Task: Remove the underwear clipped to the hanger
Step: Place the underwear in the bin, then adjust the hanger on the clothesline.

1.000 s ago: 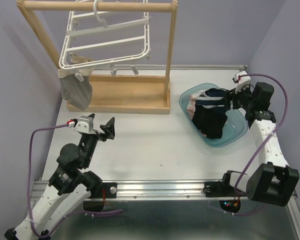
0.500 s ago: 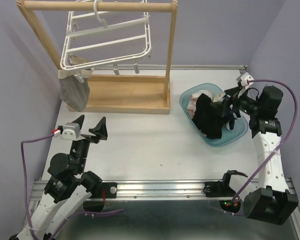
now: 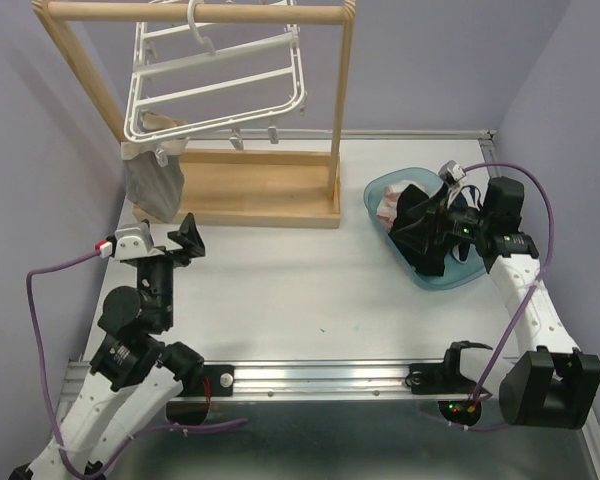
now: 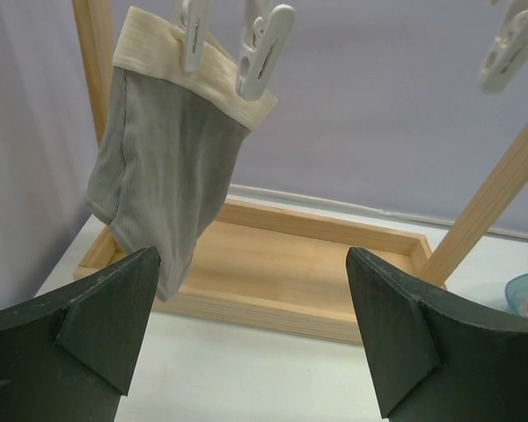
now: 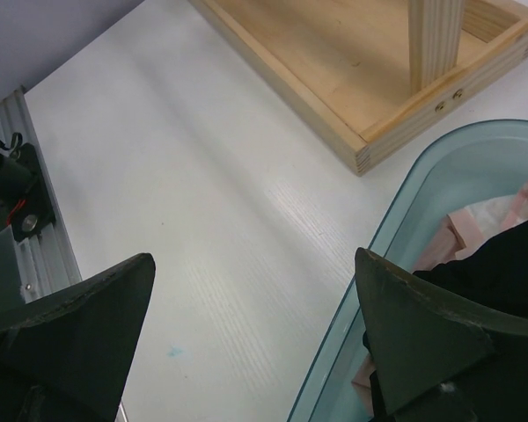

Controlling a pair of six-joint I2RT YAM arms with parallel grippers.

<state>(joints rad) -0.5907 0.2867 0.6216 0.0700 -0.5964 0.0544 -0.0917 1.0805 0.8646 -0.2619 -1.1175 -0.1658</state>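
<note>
While the white hanger [image 3: 220, 54] hangs tilted from the rail of the wooden stand [image 3: 339, 110] in the upper left of the overhead view, only one piece shows on it: the grey underwear [image 4: 158, 167]. Two white clips [image 4: 262, 48] pin it by its cream waistband at the frame's lower-left corner. It droops beside the stand's left post, over the left end of the stand's tray-like base.

The left gripper [image 4: 253, 251] sits at the left middle of the table [image 3: 310, 280], apart from the stand. Its jaws are spread wide and hold nothing. In its own view they frame the stand's base, with the garment's lower tip just right of the left finger's tip.

The right gripper [image 5: 253, 255] is likewise released and empty, at the right middle of the overhead view. One finger is over bare table, and the other is over the blue basin [image 5: 422, 176]. In the basin lies a pile of underwear [image 3: 420, 235] — black cloth on top, pink at the left edge. Whether that finger touches the black cloth cannot be told.
</note>
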